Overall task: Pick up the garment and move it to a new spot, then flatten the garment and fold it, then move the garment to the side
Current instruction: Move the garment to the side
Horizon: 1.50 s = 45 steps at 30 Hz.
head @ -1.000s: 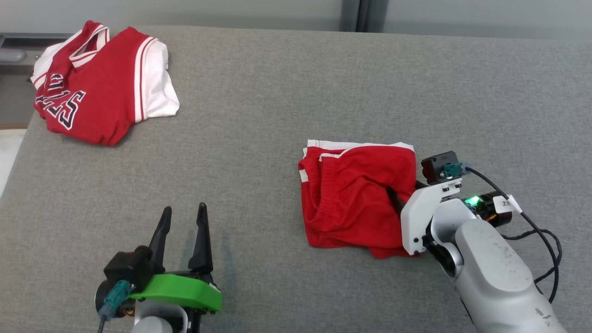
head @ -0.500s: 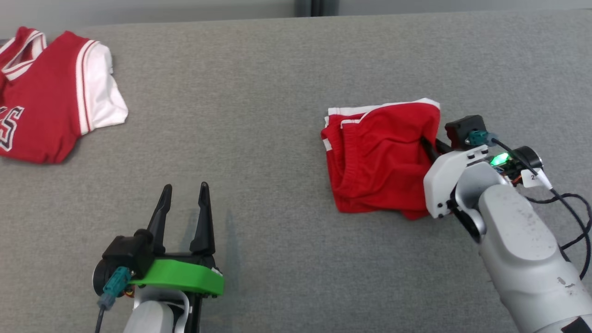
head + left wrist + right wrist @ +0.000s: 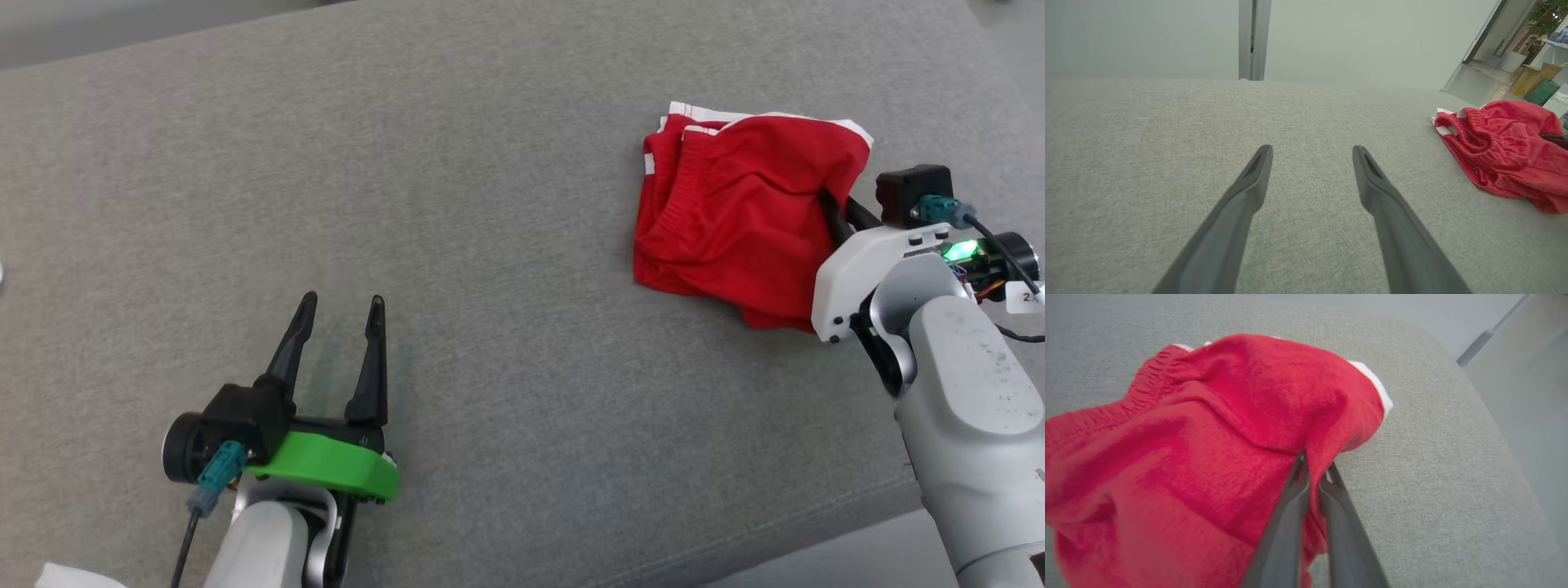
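The garment (image 3: 735, 204) is a pair of red shorts with white trim, lying bunched at the far right of the grey cushion. My right gripper (image 3: 829, 204) is shut on a fold at its right edge. In the right wrist view the two fingers meet with red cloth (image 3: 1208, 437) pinched between the tips of the right gripper (image 3: 1316, 463). My left gripper (image 3: 341, 306) rests low at the near left, open with nothing between its fingers. From the left wrist, that left gripper (image 3: 1312, 153) points across bare cushion, and the garment (image 3: 1502, 151) lies off to the right.
The grey cushion surface (image 3: 490, 204) stretches wide to the left of the garment. Its front edge (image 3: 816, 523) runs close under my right forearm, and its right edge (image 3: 1474, 396) lies just beyond the garment. Boxes (image 3: 1535, 81) stand on the floor in the background.
The head view has swung to the right, so the red-and-white jersey has left the picture. My right gripper has closed on the garment's right edge. The left gripper stays open.
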Motion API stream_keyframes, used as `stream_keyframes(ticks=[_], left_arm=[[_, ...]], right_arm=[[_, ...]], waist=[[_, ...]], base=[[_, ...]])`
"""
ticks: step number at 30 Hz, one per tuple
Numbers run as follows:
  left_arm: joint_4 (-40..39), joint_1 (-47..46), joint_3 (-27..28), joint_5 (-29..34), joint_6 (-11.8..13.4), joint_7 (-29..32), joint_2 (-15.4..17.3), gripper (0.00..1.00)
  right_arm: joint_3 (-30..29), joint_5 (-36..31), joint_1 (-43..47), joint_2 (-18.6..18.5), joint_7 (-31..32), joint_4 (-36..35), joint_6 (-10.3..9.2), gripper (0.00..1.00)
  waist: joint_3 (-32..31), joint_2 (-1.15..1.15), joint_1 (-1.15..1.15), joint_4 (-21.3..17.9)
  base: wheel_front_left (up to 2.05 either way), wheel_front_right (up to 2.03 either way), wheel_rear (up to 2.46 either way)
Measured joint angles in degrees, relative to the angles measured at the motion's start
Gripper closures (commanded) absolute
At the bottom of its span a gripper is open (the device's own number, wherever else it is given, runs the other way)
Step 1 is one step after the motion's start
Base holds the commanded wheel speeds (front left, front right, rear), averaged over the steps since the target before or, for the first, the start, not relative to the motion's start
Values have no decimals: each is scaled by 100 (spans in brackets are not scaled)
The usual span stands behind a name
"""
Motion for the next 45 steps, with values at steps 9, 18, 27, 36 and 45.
stream_keyframes(ticks=[9,18,27,36,45], left_arm=[[81,-135,-244,53,-45,2,35,0],[-49,-267,-293,96,-15,47,125,0],[-392,-443,-319,133,46,134,212,0],[-584,-553,-378,133,67,153,221,0],[-624,-609,-414,140,116,104,213,0]], right_arm=[[-267,-1,-56,29,-182,119,0,100],[-263,-97,-699,-198,-180,290,0,100],[-525,-255,-1739,-969,-98,838,0,100],[-954,-594,-2317,-1822,-138,1338,0,92],[-1479,-1148,-2387,-1744,-861,1301,0,0]], waist=[[260,0,0,-600],[466,0,0,-327],[852,0,0,140],[1333,0,0,560],[1566,0,0,713]], base=[[0,0,0],[0,0,0],[0,0,0],[0,0,0],[0,0,0]])
